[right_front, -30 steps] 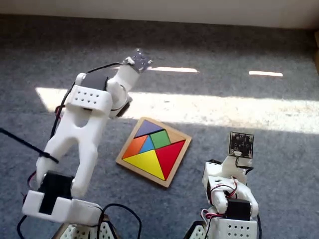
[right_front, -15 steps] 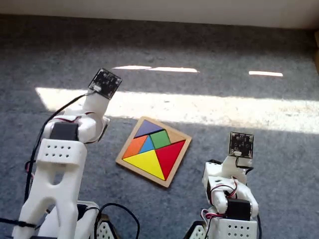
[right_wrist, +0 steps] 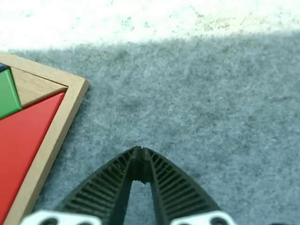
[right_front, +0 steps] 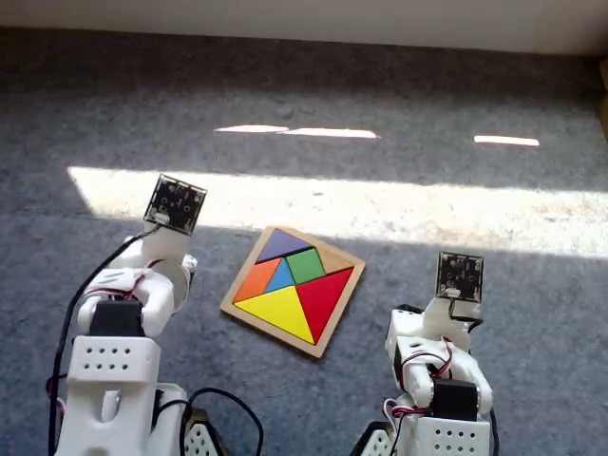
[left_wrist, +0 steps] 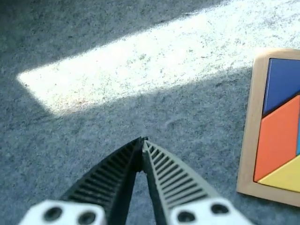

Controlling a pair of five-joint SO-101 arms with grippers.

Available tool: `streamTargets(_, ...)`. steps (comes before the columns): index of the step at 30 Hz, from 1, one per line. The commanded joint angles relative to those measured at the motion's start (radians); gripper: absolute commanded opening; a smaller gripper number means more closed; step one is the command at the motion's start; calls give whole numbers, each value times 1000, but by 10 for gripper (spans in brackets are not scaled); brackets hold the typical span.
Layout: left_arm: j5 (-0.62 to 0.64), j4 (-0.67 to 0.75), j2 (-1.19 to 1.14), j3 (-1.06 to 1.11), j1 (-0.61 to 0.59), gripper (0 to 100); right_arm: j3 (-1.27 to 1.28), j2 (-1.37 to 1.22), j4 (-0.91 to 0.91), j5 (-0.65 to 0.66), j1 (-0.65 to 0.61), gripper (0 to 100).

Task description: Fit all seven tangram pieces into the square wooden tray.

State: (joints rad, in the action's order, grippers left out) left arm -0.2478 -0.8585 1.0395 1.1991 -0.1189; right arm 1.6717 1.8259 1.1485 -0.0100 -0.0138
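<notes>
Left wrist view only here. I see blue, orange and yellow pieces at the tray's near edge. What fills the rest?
Observer: High view shows a green square and a big red triangle on the far side.
Operator: Any gap?
Observer: In the right wrist view a wood-coloured triangle sits between green and red. I cannot tell whether it is bare tray or a piece.
Operator: Other arm?
Observer: The right gripper is shut and empty over the grey carpet, apart from the tray.

The tray (left_wrist: pixel 253 122) is pale, smooth wood; its pieces (right_front: pixel 280 309) look painted and matt. The carpet (right_front: pixel 522 304) is rough grey cloth. The arms (right_front: pixel 109 361) are white matt plastic.
</notes>
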Motion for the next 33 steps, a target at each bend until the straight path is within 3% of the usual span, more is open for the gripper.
streamTargets(1,11,17,128,70,-12,8,127,10,-18,9,12,5)
streamTargets(18,12,12,806,498,-13,8,127,10,-18,9,12,5)
streamTargets(28,12,9,748,496,-28,6,127,10,-15,11,7,5)
streamTargets(33,12,-138,745,498,-102,7,127,10,44,11,10,5)
